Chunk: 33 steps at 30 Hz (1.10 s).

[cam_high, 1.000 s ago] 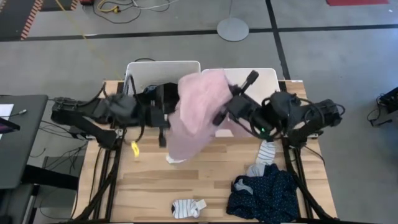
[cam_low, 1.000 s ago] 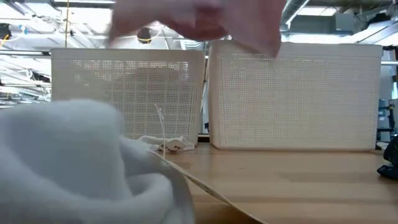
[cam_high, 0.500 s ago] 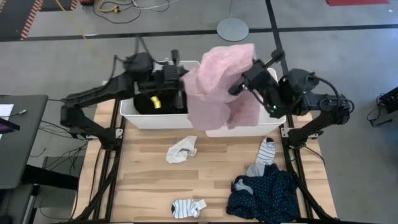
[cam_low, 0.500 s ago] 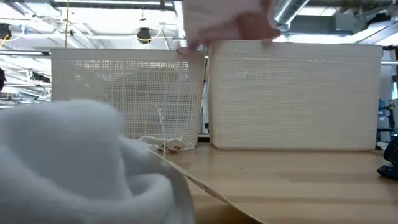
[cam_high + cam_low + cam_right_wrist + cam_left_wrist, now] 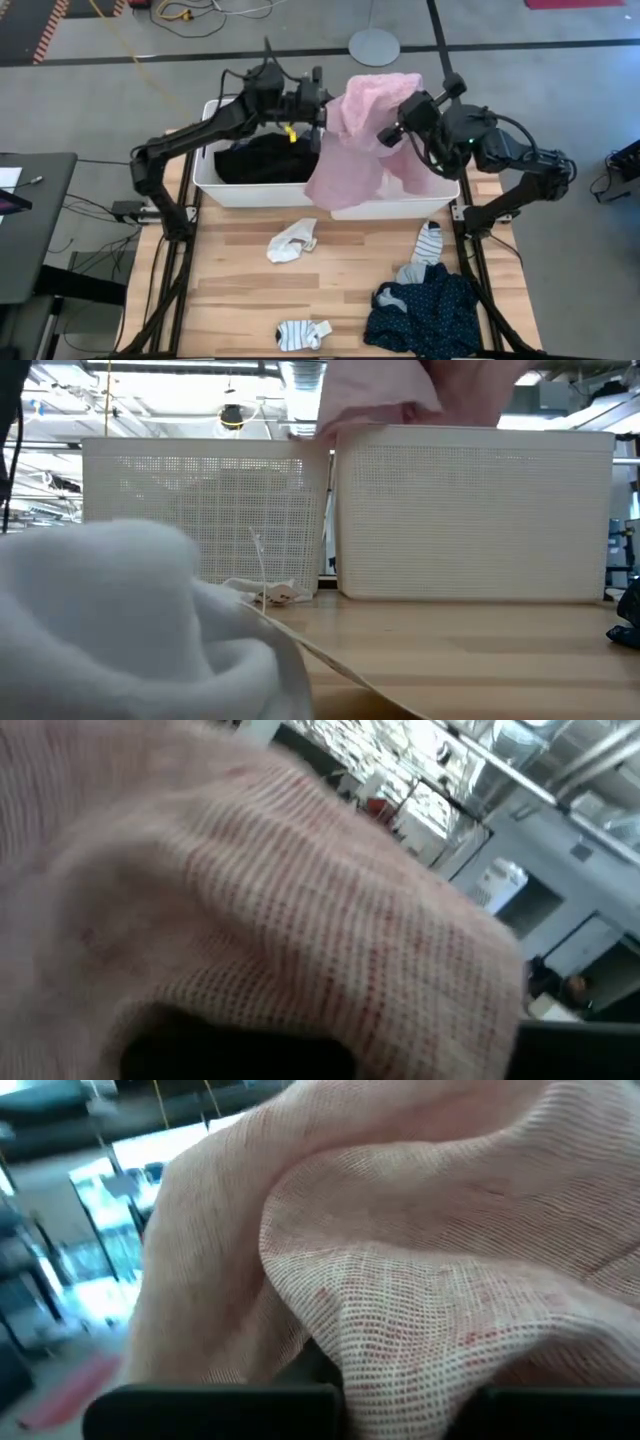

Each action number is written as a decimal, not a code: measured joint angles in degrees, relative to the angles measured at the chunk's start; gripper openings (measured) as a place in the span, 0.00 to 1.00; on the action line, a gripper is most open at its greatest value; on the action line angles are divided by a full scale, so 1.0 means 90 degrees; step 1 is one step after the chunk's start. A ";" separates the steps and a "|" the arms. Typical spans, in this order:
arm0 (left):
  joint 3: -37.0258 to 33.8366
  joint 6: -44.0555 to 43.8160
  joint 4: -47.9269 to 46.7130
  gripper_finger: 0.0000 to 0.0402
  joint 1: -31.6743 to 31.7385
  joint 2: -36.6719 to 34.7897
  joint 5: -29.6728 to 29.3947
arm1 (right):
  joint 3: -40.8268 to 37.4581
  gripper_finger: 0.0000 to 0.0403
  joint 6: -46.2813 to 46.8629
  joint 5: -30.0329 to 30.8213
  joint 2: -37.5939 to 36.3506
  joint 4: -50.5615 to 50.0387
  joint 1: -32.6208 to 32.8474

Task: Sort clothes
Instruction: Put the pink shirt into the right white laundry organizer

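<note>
A pink top (image 5: 358,135) hangs between my two grippers above the two white bins; it also shows at the top of the low view (image 5: 400,390). My left gripper (image 5: 322,106) is shut on its left side, my right gripper (image 5: 388,128) on its right side. A black top (image 5: 262,160) lies in the left bin (image 5: 205,175). On the table lie a navy dotted piece (image 5: 425,315) and small white-grey socks (image 5: 292,240) (image 5: 303,333) (image 5: 428,243). The plaid shirt is out of view. My left gripper holds the pink top by a bunch of cloth at its upper left side (image 5: 330,1345), coming level from the table's left. The cloth covers the fingertips. The top hangs slack below, clear of the table. My right gripper holds the pink top by a bunch of cloth at its upper right side (image 5: 260,1005), coming from the table's right. The cloth hides the fingertips. The top hangs below, its lower end (image 5: 335,195) above the bins' rims.
The right bin (image 5: 440,190) stands beside the left one along the table's far edge. A white sock (image 5: 130,630) lies right in front of the low camera. Bare wood (image 5: 240,290) shows at the near left.
Both grippers have gone toward the table's far edge with the pink top. The top has been moved from above the table's middle to above the bins, where it hangs bunched between them. The left arm has swung over the left bin.
</note>
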 joint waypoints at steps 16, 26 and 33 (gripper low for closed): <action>0.0000 -0.0832 -0.1035 0.06 0.0661 0.0643 0.1442 | -0.0002 0.02 0.4220 -0.0564 -0.0092 -0.4281 -0.0391; 0.0000 -0.0734 -0.2027 0.24 0.0653 0.0643 0.1383 | -0.0002 0.19 0.6048 -0.0973 -0.0092 -0.6023 -0.0621; 0.0000 -0.0700 -0.2793 0.47 0.0630 0.0643 0.1428 | -0.0002 0.43 0.6416 -0.1720 -0.0092 -0.6268 -0.0600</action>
